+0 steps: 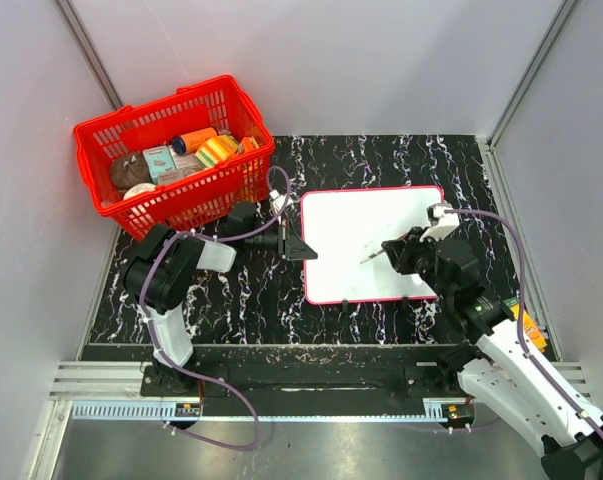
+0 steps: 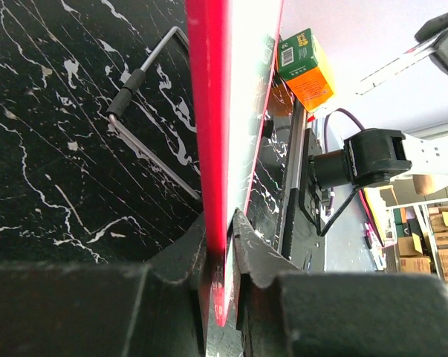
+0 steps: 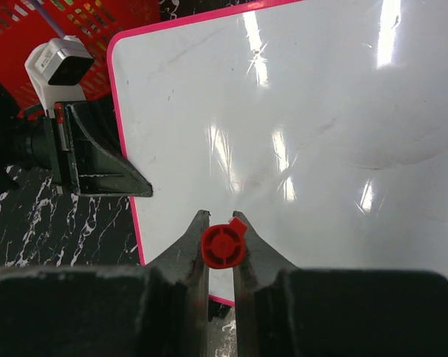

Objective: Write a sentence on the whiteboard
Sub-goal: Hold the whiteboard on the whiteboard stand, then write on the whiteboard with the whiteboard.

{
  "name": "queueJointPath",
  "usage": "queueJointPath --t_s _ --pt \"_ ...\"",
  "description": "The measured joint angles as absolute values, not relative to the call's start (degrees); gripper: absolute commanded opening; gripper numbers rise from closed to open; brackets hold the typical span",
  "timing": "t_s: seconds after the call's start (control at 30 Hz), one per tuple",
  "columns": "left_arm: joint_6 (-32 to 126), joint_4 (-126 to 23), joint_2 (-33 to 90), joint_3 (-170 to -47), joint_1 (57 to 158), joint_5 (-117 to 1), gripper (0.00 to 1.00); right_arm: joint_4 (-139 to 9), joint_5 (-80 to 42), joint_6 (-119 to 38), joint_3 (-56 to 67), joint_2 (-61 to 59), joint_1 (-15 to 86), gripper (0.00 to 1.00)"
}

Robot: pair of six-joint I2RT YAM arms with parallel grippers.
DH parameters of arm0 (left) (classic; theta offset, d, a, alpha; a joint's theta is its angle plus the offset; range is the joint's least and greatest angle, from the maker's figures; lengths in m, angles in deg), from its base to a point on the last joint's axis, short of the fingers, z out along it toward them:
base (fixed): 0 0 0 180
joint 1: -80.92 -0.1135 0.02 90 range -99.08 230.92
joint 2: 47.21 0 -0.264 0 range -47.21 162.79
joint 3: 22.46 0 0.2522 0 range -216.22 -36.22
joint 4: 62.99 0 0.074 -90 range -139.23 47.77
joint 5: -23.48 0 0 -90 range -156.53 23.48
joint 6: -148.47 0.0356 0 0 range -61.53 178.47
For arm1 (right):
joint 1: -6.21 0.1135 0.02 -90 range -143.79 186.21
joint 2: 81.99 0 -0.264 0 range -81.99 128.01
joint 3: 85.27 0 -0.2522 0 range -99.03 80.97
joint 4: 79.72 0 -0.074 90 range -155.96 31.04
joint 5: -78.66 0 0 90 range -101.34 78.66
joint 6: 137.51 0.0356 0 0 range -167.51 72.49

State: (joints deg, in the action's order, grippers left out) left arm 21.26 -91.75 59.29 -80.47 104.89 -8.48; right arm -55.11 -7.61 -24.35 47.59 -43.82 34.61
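Whiteboard point(image 1: 373, 215) is propped up at a tilt on the black marbled table point(image 1: 381, 160), a little right of centre, with its pink rim showing all round. The left gripper point(image 1: 303, 246) comes in from the side and is pinched tight on the middle of the whiteboard's left edge. From the left wrist you can see its fingers point(image 2: 190, 256) pressed against both faces of the rim, with no gap.

The right gripper point(image 1: 389, 250) hangs over the right half of the whiteboard, jaws narrow and clamped on a red marker point(image 1: 371, 257) that points toward the left arm. Seen from the right wrist, the marker is end-on between the fingers and the glossy white surface beyond it shows glare and faint smudges. Whether the tip touches the whiteboard I cannot tell.

A red basket point(image 1: 176, 155) full of small goods sits at the far left of the table, near the whiteboard's far left corner but apart from it. An orange and green box point(image 1: 533, 332) lies at the table's right edge beside the right arm. From the left wrist, the whiteboard's wire stand point(image 2: 145, 71) with a black grip shows behind the board.
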Motion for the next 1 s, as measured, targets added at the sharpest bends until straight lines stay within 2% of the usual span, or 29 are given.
queueJointPath --t_s 0.3,0.67,0.83,1.0 --pt "22.3 -90.9 57.3 -78.8 105.7 -9.1 0.0 -64.4 -12.0 -24.9 44.4 -36.0 34.6 0.0" --pt "23.4 -88.9 56.7 -78.7 105.8 -9.4 0.0 -74.7 -11.4 -26.5 39.0 -28.1 35.6 0.0" --pt "24.4 -87.5 56.0 -78.7 105.9 -9.7 0.0 -77.2 -6.7 -30.4 35.0 -24.4 41.4 0.0" --pt "24.9 -86.3 55.6 -78.7 105.9 -9.8 0.0 -79.7 2.8 -38.0 32.4 -21.4 51.3 0.0"
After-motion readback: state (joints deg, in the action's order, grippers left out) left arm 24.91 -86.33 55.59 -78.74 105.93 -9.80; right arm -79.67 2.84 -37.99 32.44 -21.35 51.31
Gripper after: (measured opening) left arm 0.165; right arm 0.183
